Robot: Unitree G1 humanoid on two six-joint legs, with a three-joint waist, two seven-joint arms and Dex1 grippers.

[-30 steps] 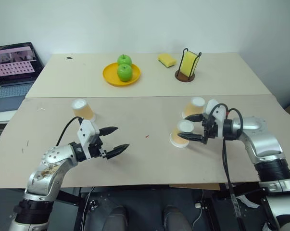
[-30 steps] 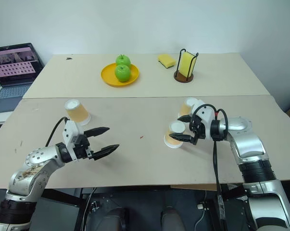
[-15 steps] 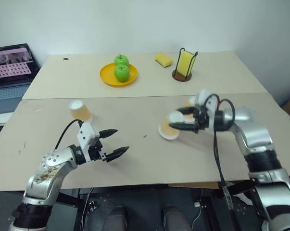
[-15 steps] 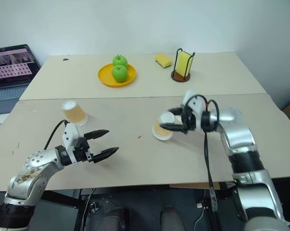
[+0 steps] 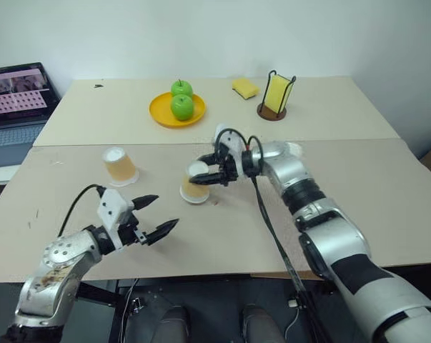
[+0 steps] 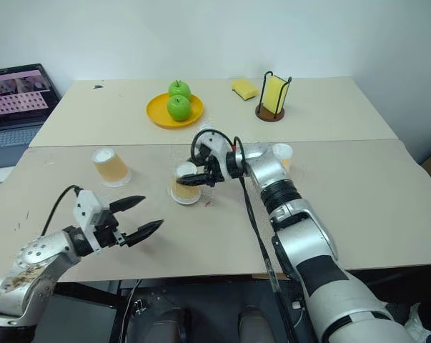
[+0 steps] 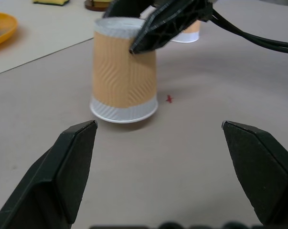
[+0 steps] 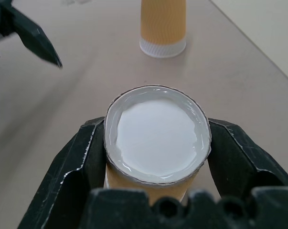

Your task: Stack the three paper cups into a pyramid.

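The robot's right gripper (image 5: 203, 175) sits near the middle of the left eye view. Its two black fingers are squeezed on the sides of a paper cup (image 5: 195, 183). That cup is upside down, with its white base on top and its white rim at the table (image 5: 358, 186). In the left wrist view the rim looks like it rests on the table, with one black finger pressed against the cup near the top. In the right wrist view the fingers (image 8: 81, 157) hug the cup on both sides.

The left gripper (image 5: 156, 216) is in the lower left of the left eye view. Its fingers are spread wide apart and it has nothing in them. It points toward the held cup but is well apart from it.

A second cup (image 5: 119, 166) stands upside down in the left part of the picture, above the left gripper. A third cup (image 6: 281, 155) peeks out behind the right arm, right of the middle in the right eye view. The three cups are apart from each other.

At the top of the picture there is a yellow plate (image 5: 158, 113) with two green apples (image 5: 181, 106). To its right lie a yellow sponge (image 5: 246, 88) and a black wire holder (image 5: 277, 96). A laptop (image 5: 15, 100) is at the upper left edge.
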